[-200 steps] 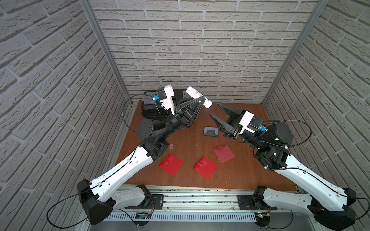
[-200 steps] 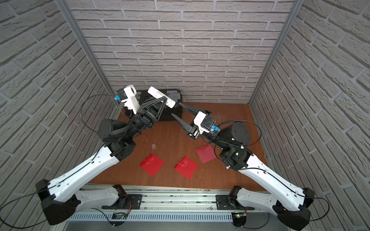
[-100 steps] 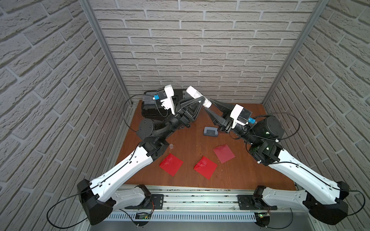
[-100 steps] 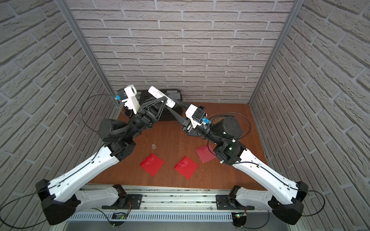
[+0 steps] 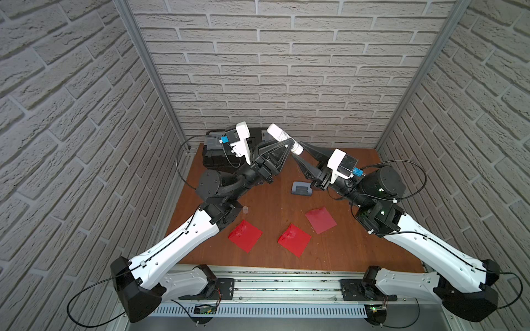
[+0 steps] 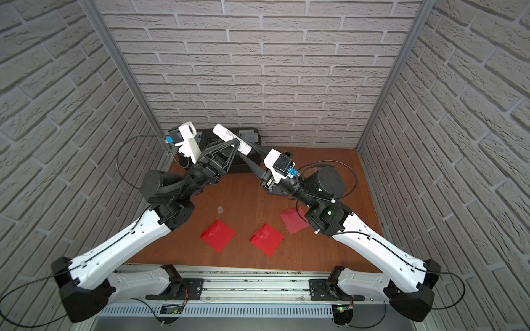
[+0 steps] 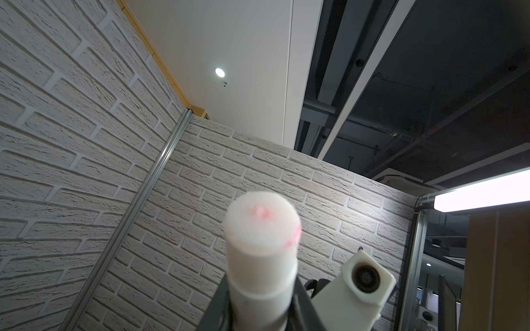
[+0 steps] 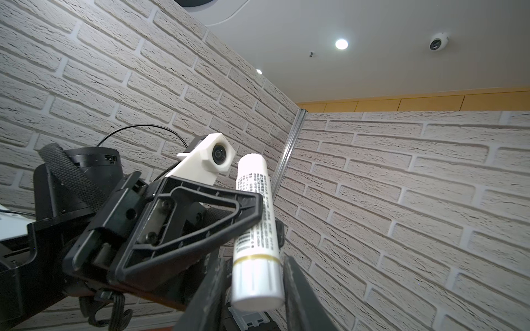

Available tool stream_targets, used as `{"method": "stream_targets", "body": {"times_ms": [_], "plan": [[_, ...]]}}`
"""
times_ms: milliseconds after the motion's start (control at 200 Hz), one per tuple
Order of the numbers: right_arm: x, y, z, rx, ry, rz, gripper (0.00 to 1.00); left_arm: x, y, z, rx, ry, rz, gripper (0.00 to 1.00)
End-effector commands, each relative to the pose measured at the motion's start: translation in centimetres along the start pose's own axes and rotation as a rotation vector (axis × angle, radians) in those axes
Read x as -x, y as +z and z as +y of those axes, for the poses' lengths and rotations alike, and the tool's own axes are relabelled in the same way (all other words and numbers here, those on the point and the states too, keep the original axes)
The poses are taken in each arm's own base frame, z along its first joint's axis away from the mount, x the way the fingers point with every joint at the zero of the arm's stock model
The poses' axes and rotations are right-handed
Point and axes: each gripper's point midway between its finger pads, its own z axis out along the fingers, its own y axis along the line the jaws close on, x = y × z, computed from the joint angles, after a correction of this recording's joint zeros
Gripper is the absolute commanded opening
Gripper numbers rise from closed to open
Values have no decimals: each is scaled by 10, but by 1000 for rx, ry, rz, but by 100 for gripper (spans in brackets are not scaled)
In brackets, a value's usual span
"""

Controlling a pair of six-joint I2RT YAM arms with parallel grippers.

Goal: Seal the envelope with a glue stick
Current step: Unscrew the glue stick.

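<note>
Clamping: left jaws on glue stick [image 5: 279, 134] | smooth white cylinder, printed label

Print is found only on the glue stick [image 8: 256, 229]. In the right wrist view its white label [image 8: 259, 197] is covered with columns of fine dark characters running along the tube's length. They are too small and soft to be read, and no brand name or number can be made out. A barcode [image 8: 245, 243] is printed beside them, just short of a thin gold band [image 8: 256, 258]; no digits are legible. In both top views, at the upper middle of the frame, the same print is seen only as grey speckling.
</note>
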Motion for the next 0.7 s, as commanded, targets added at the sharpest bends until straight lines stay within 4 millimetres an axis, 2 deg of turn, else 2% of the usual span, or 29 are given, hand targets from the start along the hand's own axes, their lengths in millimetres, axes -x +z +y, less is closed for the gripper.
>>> {"method": "stream_targets", "body": {"times_ms": [0,80,180,350,445,585,695], "plan": [[12,0,-5,-22,-5,-27,40,11,-3,-11,-35,17,-40,7],[10,2,-5,-24,-2,-25,41,11,-3,-12,-36,16,-38,7],[12,2,-6,-28,17,-34,29,10,-3,-11,-34,17,-34,7],[17,-2,-4,-12,148,-48,19,5,1,-14,-61,30,-8,6],[26,-7,0,23,322,-79,13,0,5,-22,-107,50,42,6],[44,-21,7,98,690,-134,7,-4,6,-52,-254,138,108,6],[45,-29,9,125,1026,-116,3,-4,-2,-81,-416,209,130,7]]}}
